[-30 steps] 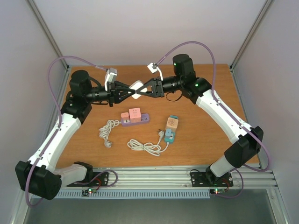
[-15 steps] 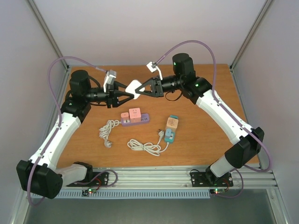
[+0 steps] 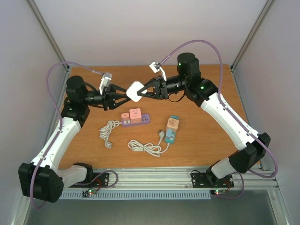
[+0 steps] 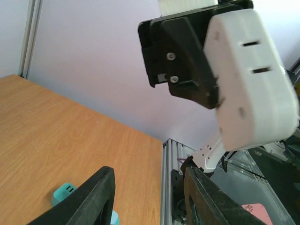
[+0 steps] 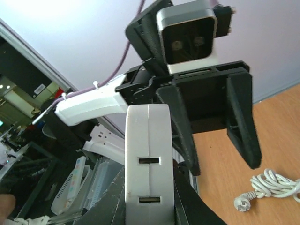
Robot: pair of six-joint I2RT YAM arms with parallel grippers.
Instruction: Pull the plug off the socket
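While the right gripper (image 3: 141,92) clamps the white adapter (image 3: 134,91) aloft, the left gripper (image 3: 125,95) opposite gapes empty; seemingly mid-handover, so next the left arm should take it.

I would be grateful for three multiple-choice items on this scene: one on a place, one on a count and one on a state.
1. Where is the white rounded block with two slots?
A lying on the wooden table
B in the air, in the right gripper
C on the teal strip

2. How many pink cube plugs sit on the purple power strip?
A one
B two
C four

3. How is the left gripper?
A open and empty
B shut on the block
C shut on a cable

Answers:
1. B, the right gripper's fingers clamp it aloft.
2. B, two cubes stand side by side.
3. A, its fingers stand apart, short of the block.
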